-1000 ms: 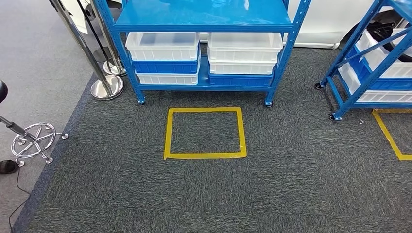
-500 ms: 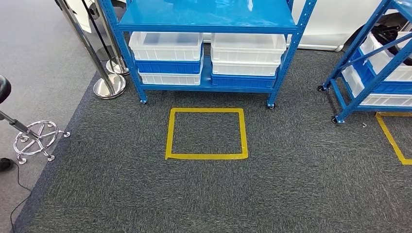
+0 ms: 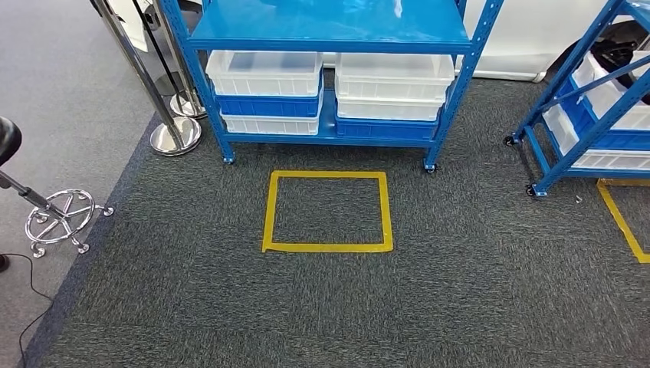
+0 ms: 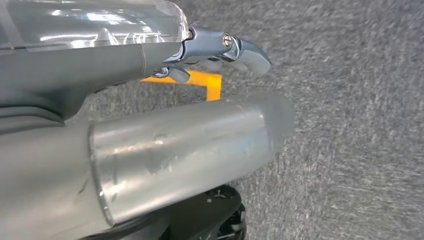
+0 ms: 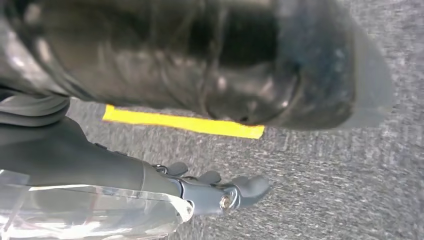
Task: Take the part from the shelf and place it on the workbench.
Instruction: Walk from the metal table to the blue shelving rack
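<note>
1. Since a second ago the whole head view has slid slightly: the blue shelf and the yellow taped square sit a little lower and to the right, so the camera moved, not the things.
2. Left hand and right hand hang over the carpet, fingers apart, holding nothing.
3. Risk, as I judge it: stopping outside the square would leave the shelf's white and blue bins beyond reach.
4. No part is visible; presumably it lies in the bins, so its look cannot be told.
</note>
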You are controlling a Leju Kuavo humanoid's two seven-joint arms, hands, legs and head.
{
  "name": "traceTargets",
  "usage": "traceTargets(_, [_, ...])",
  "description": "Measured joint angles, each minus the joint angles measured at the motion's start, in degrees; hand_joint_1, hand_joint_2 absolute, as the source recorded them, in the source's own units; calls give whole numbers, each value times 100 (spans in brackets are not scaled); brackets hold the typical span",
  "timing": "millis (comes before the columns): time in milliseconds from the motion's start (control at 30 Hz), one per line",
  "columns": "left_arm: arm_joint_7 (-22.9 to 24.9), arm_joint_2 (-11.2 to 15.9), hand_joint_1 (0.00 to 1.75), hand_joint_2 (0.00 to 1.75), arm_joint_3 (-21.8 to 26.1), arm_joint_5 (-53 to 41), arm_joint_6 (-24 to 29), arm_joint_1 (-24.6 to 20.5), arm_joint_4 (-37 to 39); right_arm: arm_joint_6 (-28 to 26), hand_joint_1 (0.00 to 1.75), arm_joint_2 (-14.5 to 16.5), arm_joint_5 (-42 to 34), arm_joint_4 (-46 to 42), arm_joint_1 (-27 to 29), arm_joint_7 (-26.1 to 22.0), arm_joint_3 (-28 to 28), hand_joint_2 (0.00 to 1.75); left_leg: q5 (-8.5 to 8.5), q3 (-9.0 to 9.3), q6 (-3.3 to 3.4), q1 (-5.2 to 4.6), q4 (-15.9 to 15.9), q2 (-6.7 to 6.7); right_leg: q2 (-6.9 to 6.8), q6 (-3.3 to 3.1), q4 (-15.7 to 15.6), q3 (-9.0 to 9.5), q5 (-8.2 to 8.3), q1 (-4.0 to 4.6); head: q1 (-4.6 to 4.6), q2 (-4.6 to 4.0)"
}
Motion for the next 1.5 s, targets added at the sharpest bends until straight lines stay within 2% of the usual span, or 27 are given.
traceTargets(33, [28, 0, 0, 0, 3, -14, -1, 12, 0, 4, 0, 7, -8, 0, 5, -10, 3, 44, -26, -2, -29, 7, 25, 2, -5, -35, -12, 7, 6, -4, 1, 0])
traceTargets(100, [67, -2, 0, 0, 5, -48, -24, 35, 0, 37, 0, 21, -37, 0, 12, -39, 4, 44, -243, -131, -88, 20, 332, 11, -20, -105, -38, 12, 24, -27, -2, 0])
traceTargets(133, [75, -4, 0, 0, 5, -66, -51, 42, 0, 72, 0, 28, -50, 1, 14, -37, 4, 87, -431, -282, -114, 31, 662, 16, -30, -125, -41, 9, 26, -31, -4, 0])
traceTargets(167, [74, -9, 0, 0, 5, -83, -83, 44, 0, 111, 0, 35, -60, 2, 14, -16, 4, 87, -627, -469, -135, 40, 1060, 19, -37, -136, -41, 4, 25, -28, -5, 0])
traceTargets(233, [56, -21, 0, 0, 4, -131, -140, 44, 0, 183, 0, 62, -67, 5, 11, 78, 3, 175, -803, -741, -156, 54, 1640, 20, -48, -142, -36, 3, 22, -15, -4, 0])
traceTargets(267, [42, -27, 0, 0, 4, -156, -158, 44, 0, 204, 0, 83, -66, 7, 7, 125, 3, 175, -726, -737, -151, 55, 1635, 20, -50, -143, -34, 9, 20, -9, -3, 0])
traceTargets(300, [28, -31, 0, 0, 3, -178, -169, 40, 0, 221, 0, 109, -60, 9, 3, 159, 3, 175, -547, -619, -133, 55, 1393, 20, -50, -143, -33, 20, 17, -4, -4, 0])
traceTargets(400, [-8, -32, 0, 0, -2, -205, -177, 9, 0, 237, 0, 200, -20, 15, -10, 179, 12, 175, -55, -75, -24, 17, 234, 35, -47, -111, -29, 41, 7, 19, -4, 0])
traceTargets(500, [-25, -31, 0, 0, -4, -232, -179, -6, 0, 214, 0, 236, 12, 20, -21, 179, 37, 175, -22, 4, 36, -28, -17, 42, -53, -16, -47, 38, 17, 13, -4, 0])
traceTargets(567, [-25, -33, 0, 0, -4, -247, -180, 0, 0, 203, 0, 237, 36, 20, -27, 180, 43, 175, 30, 44, 94, 4, -96, 43, -49, 46, -2, 31, -33, 8, -1, 0])
traceTargets(633, [-26, -35, 0, 0, -4, -248, -180, -5, 0, 190, 0, 233, 56, 20, -30, 196, 45, 175, 82, 76, 147, 40, -163, 51, -33, 88, 427, -161, -312, 6, 4, 0])
traceTargets(700, [-23, -35, 0, 0, -4, -243, -181, -9, 0, 177, 0, 217, 66, 20, -29, 228, 45, 175, 86, 65, 166, 30, -160, 54, -25, 115, 1176, -525, -672, 4, 7, 0])
traceTargets(733, [-14, -35, 0, 0, -3, -232, -186, -8, 0, 168, 0, 207, 68, 20, -26, 244, 45, 131, 81, 64, 170, 26, -151, 53, -26, 126, 1442, -660, -742, 3, 8, 0])
traceTargets(767, [10, -36, 0, 44, -1, -206, -199, -6, 0, 149, 0, 195, 64, 20, -21, 260, 45, 87, 73, 66, 170, 22, -140, 49, -26, 131, 1501, -699, -689, 3, 7, 0])
traceTargets(833, [168, -41, 0, 131, 35, -86, -277, -8, 1, 70, 0, 170, 30, 20, -17, 338, 42, 0, 42, 80, 155, 23, -105, 36, -26, 122, 978, -462, -305, 0, 8, 0])
traceTargets(867, [278, -45, 0, 175, 69, -18, -329, -11, 2, 18, 0, 159, -2, 20, -21, 415, 37, 44, 18, 83, 135, 17, -83, 31, -25, 105, 583, -275, -130, 3, 8, 0])
traceTargets(933, [494, -52, 0, 175, 142, 58, -402, -26, 3, -63, 0, 145, -67, 20, -37, 577, 13, 131, -26, 73, 84, -5, -32, 27, -18, 54, 70, -48, 42, 17, 4, 0])
traceTargets(967, [577, -53, 0, 175, 164, 58, -411, -33, 3, -84, 0, 144, -96, 20, -43, 637, -4, 175, -37, 66, 56, -14, -20, 27, -13, 23, 11, -30, 29, 30, 3, 0])
traceTargets(1033, [714, -46, 0, 175, 148, 54, -390, -39, 2, -94, 0, 136, -169, 19, -42, 695, -6, 175, -55, 61, 1, -8, -9, 27, -14, -42, -5, -35, 42, 32, 3, 0])
traceTargets(1100, [807, -28, 0, 87, 33, 140, -369, -13, 1, -84, 0, 114, -297, 1, -21, 728, 80, 175, -201, -12, -66, 9, 177, 29, -27, -112, -32, -24, 55, 15, 1, 0])
traceTargets(1167, [894, -7, 0, 0, -127, 306, -363, 40, 2, -61, 0, 86, -477, -45, 1, 759, 222, 175, -565, -302, -125, 30, 824, 33, -37, -154, -44, -24, 57, 7, 0, 0])
traceTargets(1233, [975, 8, 0, 0, -297, 493, -361, 123, 2, -22, 0, 59, -666, -114, 10, 788, 375, 175, -847, -652, -155, 45, 1559, 34, -39, -165, -40, -27, 53, 15, 0, 0])
traceTargets(1267, [1011, 13, 0, 0, -383, 584, -361, 176, 2, -2, 0, 46, -757, -155, 11, 801, 456, 175, -833, -720, -153, 46, 1689, 34, -37, -167, -38, -23, 50, 19, 0, 0])
traceTargets(1333, [1081, 36, 0, 0, -565, 767, -361, 288, 3, 33, 0, 25, -938, -258, 8, 822, 630, 175, -490, -517, -111, 43, 1237, 35, -29, -166, -36, 0, 43, 29, -1, 0])
traceTargets(1400, [1148, 80, 0, 0, -762, 948, -360, 382, 4, 66, 0, 15, -1115, -357, 5, 838, 816, 87, -144, -135, -29, 17, 397, 46, -29, -148, -33, 21, 31, 43, -1, 0])
traceTargets(1467, [1214, 120, 0, 0, -964, 1126, -358, 446, 4, 108, 0, -1, -1296, -439, 8, 858, 1013, 0, -51, 28, 27, -17, 4, 56, -40, -94, -33, 22, 23, 48, 0, 0])
traceTargets(1500, [1245, 136, 0, 0, -1062, 1211, -358, 473, 4, 125, 0, -11, -1382, -469, 11, 872, 1107, 0, -51, 25, 38, -29, -3, 55, -45, -59, -39, 23, 24, 46, 0, 0])
